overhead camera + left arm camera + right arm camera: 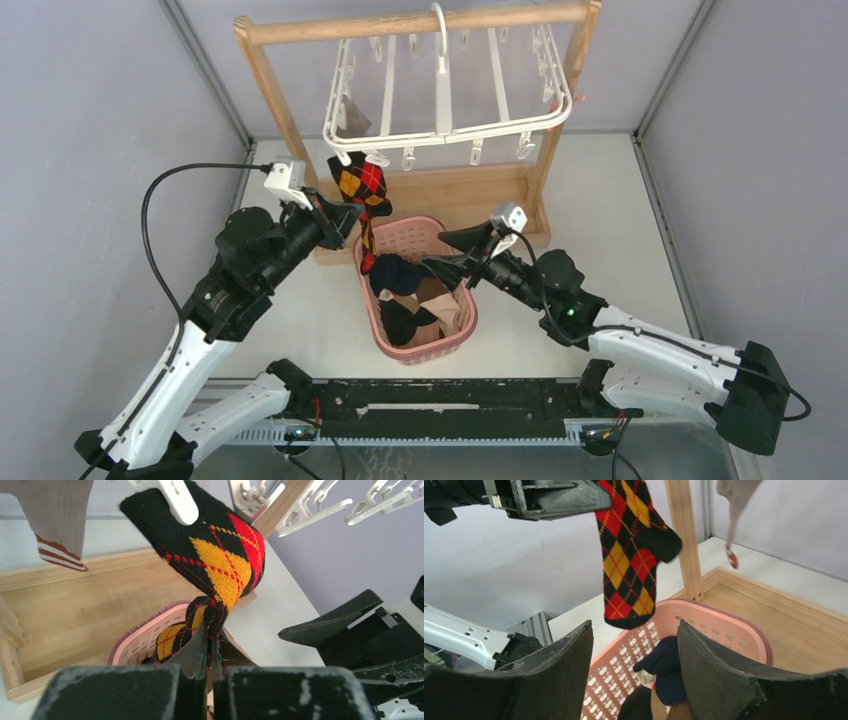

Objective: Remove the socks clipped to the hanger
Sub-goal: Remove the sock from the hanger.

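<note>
step in hand: pulling the argyle sock out of its clip.
argyle sock: it hangs at the front left corner of the hanger. the white clip bites its upper part, and its lower part is twisted and goes down over the pink basket.
left gripper: fingers closed narrow on the twisted middle of the argyle sock, below the clip.
right gripper: fingers wide apart and holding nothing. it hovers above the basket, near the toe of the argyle sock.
grey sock: clipped at the back left of the hanger, with its red and white cuff pointing down. not yet taken.
basket: several dark and brown socks lie inside it.
progress: i judge the task is near the end, because i see only these two socks on the hanger.
how to do it well: pull straight down, away from the clip's mouth, slowly and steadily. the hanger hangs by its hook from the wooden rack, so a pull to the side would probably only swing the frame. the fabric will likely stretch before the clip lets go.
risk: the thin twisted part may slip out of the fingers.
then: open the fingers only when the sock is above the basket.
</note>
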Robot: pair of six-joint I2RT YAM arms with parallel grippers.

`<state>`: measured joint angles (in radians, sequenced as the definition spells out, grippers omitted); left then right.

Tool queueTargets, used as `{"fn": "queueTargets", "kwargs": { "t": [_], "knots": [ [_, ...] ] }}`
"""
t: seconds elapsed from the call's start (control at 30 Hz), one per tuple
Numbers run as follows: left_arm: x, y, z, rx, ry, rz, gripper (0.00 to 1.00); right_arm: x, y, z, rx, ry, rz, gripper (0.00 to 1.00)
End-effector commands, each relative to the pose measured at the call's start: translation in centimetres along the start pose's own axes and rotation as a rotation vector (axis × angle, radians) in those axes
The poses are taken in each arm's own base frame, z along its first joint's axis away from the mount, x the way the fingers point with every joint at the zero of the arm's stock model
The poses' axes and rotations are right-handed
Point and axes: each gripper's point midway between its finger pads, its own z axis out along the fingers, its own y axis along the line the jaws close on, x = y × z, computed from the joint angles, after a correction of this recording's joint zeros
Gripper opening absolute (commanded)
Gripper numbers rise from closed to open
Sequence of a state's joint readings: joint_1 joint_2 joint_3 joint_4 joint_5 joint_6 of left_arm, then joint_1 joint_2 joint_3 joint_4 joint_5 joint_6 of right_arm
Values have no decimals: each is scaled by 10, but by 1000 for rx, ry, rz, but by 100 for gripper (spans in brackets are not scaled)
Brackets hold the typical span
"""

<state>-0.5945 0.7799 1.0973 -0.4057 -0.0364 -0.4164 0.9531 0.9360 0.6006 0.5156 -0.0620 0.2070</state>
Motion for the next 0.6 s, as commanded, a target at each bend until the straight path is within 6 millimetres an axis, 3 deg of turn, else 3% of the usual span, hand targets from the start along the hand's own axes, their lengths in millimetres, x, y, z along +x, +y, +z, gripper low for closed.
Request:
{"fn": "queueTargets", "kwargs": {
  "t": [0.0, 0.2, 0.37, 0.57],
  "knots": [
    [-28, -30, -5, 87, -55, -45, 1, -18, 25, 23, -78, -2, -17, 71],
    [-23, -43, 0, 101, -33, -74, 1, -15, 28, 57, -15, 41, -31, 88],
    [-17, -50, 1, 102, -20, -92, 1, -14, 28, 75, 57, 47, -67, 90],
    [-14, -59, -3, 124, -11, -101, 1, -5, 11, 82, 168, 74, -71, 90]
  ]
}}
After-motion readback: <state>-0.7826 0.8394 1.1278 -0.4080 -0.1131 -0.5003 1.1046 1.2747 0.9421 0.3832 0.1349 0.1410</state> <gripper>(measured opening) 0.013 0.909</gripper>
